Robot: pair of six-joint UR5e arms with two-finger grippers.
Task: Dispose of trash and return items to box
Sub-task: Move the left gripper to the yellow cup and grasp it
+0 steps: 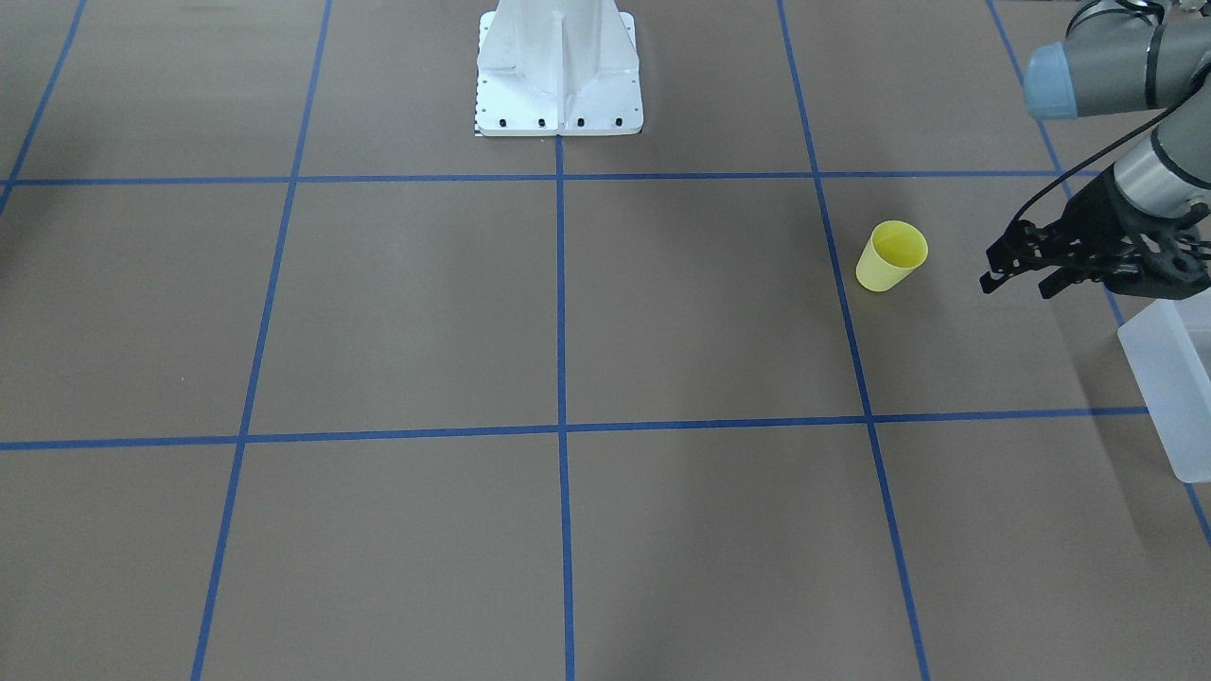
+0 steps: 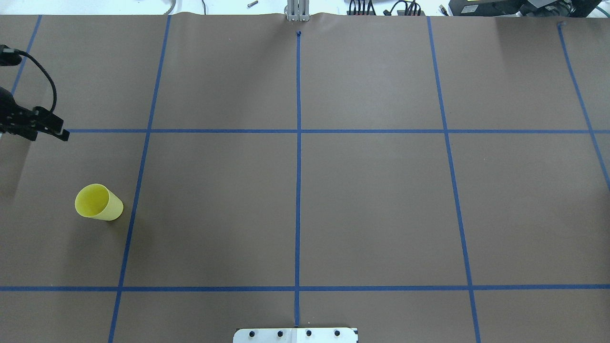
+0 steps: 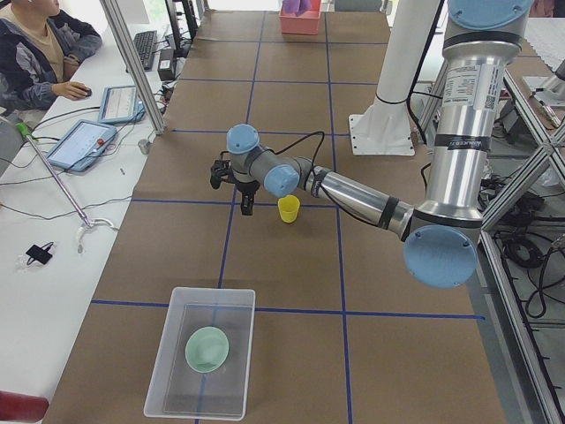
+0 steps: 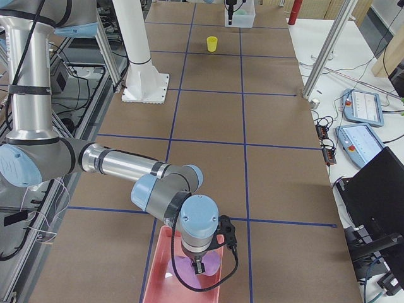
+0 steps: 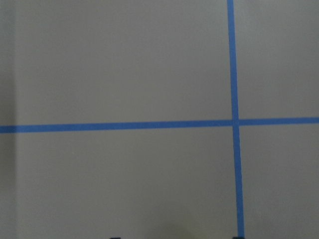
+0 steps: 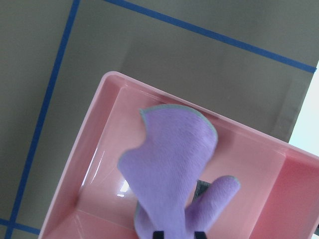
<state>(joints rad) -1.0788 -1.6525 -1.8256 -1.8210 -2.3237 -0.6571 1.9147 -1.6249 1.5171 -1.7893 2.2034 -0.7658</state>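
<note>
The yellow cup (image 1: 891, 255) stands upright, mouth up, on the brown table; it also shows in the overhead view (image 2: 98, 202). My left gripper (image 1: 1017, 282) hangs open and empty a short way from the cup, by the near end of the frosted box (image 1: 1168, 378). The mint-green bowl (image 3: 207, 348) lies inside the box (image 3: 177, 305). My right gripper (image 6: 178, 234) is shut on a purple cloth (image 6: 169, 174) and holds it over a pink bin (image 6: 89, 164) at the table's other end.
The white robot pedestal (image 1: 558, 76) stands at the table's middle back edge. Blue tape lines cross the brown table (image 2: 371, 209). An operator (image 3: 35, 53) sits at a side desk with tablets beyond the table's far edge.
</note>
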